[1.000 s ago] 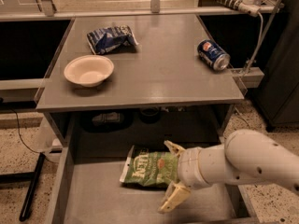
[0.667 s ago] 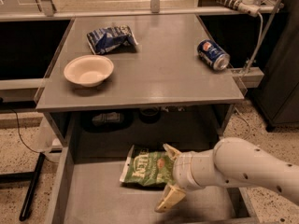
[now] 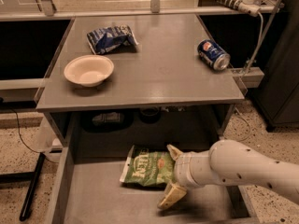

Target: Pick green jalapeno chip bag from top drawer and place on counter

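The green jalapeno chip bag lies flat on the grey floor of the open top drawer, below the front edge of the counter. My gripper reaches in from the right on a white arm. Its two tan fingers are spread apart, one past the far side and one past the near side of the bag's right end. The bag rests on the drawer floor.
On the counter are a white bowl at the left, a blue and white snack bag behind it and a blue soda can lying at the right. The drawer's left wall is low. Dark items sit under the counter.
My arm has slid a little to the left, bringing the spread fingers further over the right end of the green bag. The bag has not moved.
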Robot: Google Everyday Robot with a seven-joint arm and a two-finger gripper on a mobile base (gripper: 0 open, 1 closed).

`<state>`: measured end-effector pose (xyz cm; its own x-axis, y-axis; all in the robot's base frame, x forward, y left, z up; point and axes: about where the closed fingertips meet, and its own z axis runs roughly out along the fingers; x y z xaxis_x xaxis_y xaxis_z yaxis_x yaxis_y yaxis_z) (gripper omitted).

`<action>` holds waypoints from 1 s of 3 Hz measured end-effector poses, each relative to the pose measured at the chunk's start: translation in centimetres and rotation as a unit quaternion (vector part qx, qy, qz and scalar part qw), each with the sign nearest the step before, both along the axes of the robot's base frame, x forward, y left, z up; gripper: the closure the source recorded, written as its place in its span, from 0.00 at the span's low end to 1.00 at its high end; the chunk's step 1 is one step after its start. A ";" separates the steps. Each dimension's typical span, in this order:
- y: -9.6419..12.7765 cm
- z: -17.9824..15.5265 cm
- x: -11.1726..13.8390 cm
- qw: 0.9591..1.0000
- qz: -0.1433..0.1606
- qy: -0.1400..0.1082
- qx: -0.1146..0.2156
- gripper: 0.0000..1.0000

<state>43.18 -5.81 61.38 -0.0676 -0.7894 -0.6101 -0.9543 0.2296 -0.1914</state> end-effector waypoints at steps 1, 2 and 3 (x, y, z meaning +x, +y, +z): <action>0.0 0.0 0.0 1.000 0.000 0.000 0.000 0.18; 0.0 0.0 0.0 1.000 0.000 0.000 0.000 0.42; 0.0 0.0 0.0 1.000 0.000 0.000 0.000 0.65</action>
